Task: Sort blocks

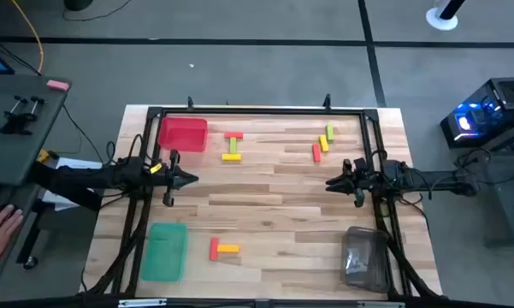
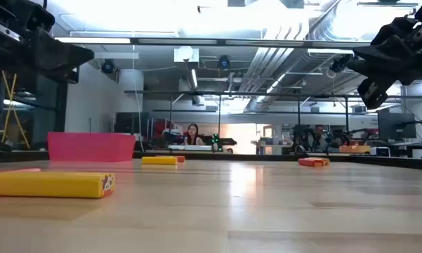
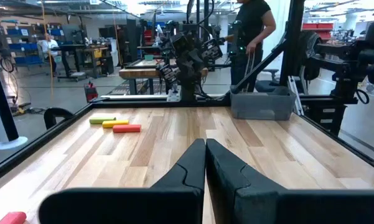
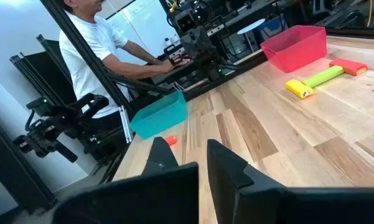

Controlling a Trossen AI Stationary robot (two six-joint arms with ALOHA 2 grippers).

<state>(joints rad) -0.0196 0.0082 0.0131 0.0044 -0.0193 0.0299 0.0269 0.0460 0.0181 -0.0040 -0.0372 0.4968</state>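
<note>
- The desk point(image 1: 274, 210) is a pale wood-plank top ringed by a black metal frame, standing on a grey floor; the low view looks across it into a long workshop with ceiling ducts and strip lights.
- The blocks lie in three loose groups. Near the red tray point(image 1: 182, 134) sit a red block point(image 1: 233, 135), a green block point(image 1: 233, 145) and a yellow block point(image 1: 232, 156) — the green one bridges the other two.
- Toward the far right corner a second green block point(image 1: 330, 133), a yellow one point(image 1: 323, 143) and a red one point(image 1: 316, 152) lie side by side in a slanted row.
- Near the front edge a red bar point(image 1: 214, 249) touches a yellow bar point(image 1: 228, 248) at a right angle, just beside the green tray point(image 1: 164, 251).
- A clear tray point(image 1: 365, 257) with something dark inside sits at the front right corner.
- The left gripper point(image 1: 191, 180) hangs above the desk's left side between the red and green trays, its jaws pressed together and empty.
- The right gripper point(image 1: 332, 182) hangs above the right side, facing the left one across bare wood — its jaws stand slightly spread, holding nothing.
- A person's hand point(image 1: 0, 226) rests by a dark side table point(image 1: 17, 128) left of the desk, where a pink eraser-like piece point(image 1: 58, 85) and a black clamp point(image 1: 19, 114) lie.
- In the right wrist view a person in a white shirt point(image 4: 90, 43) stands beyond the desk edge; in the left wrist view another person in dark clothes point(image 3: 252, 34) stands behind the right arm.
</note>
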